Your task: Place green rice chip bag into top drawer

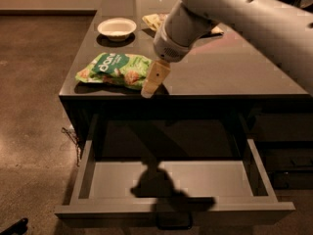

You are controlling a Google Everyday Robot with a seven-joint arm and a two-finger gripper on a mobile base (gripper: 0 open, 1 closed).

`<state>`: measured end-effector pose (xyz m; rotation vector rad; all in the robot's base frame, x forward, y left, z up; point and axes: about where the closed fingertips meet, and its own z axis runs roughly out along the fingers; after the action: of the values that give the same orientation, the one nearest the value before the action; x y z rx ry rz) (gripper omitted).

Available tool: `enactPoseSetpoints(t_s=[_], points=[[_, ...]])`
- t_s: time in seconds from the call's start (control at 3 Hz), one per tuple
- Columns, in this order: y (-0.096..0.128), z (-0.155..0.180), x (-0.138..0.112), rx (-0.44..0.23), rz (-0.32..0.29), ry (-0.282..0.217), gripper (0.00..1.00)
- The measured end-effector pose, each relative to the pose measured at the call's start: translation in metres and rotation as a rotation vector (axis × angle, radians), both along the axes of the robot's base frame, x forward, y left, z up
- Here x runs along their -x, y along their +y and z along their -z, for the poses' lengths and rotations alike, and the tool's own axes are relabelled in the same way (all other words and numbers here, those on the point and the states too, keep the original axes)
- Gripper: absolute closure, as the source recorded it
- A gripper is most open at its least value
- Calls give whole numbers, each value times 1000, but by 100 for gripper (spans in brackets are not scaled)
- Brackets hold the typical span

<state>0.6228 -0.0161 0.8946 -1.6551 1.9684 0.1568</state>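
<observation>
The top drawer [84, 173] stands pulled open, the arm's shadow lying across its flat bottom. A white bowl [116, 28] sits on the dark countertop [239, 67]. The green rice chip bag [117, 70] lies near the counter's front edge, its white lettering unreadable. The gripper [148, 89] hangs just right of it; whether it is open or closed cannot be told.

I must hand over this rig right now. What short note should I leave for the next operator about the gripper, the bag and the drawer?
Gripper: hangs over the front edge of the dark grey counter, just right of the bag, not holding it.
Crinkly bright green rice chip bag: lies flat near the counter's front left corner.
Wide dark grey top drawer: open below the counter, with only the arm's shadow inside.
Done: drawer is open.
Left: grasp the bag, lower it into the drawer, release.
The white bowl further back is not part of the job.
</observation>
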Motion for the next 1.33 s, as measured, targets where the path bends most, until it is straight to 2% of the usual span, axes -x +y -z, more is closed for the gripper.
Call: enactPoseSetpoints(t_s=[0.33,0.67,1.0,1.33], points=[[32,17,-19,6,11,-1,0],[50,27,-30,-14,24,-12,15],[63,35,-35,-47,23,-14,38],[69,33,-28,-93,8,-23,62]])
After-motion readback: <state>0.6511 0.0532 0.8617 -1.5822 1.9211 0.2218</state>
